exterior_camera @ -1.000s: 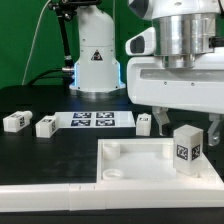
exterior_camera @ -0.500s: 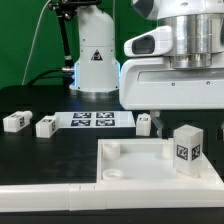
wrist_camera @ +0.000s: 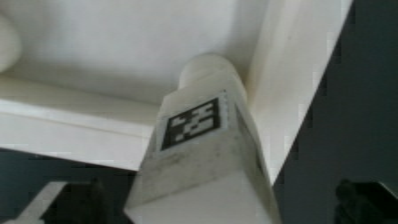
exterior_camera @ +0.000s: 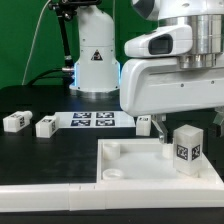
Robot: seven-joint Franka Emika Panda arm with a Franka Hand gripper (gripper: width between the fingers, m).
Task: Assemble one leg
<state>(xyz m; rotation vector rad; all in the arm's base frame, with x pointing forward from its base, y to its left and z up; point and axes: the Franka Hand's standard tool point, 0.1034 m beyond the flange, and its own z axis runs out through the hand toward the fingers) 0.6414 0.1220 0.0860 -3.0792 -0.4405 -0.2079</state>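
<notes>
A white leg with a black-and-white tag stands upright in the corner of the large white panel at the exterior view's right. My gripper hangs just above it, jaws open, one finger on each side. In the wrist view the leg stands between the two dark fingers, with a gap on both sides. The panel's raised rim runs beside the leg.
Three more legs lie on the black table: one at the far left, one beside it, and one behind the panel. The marker board lies between them. The robot's base stands at the back.
The hand has turned almost on the spot in the exterior view. The leg has stayed upright in the panel's corner.
</notes>
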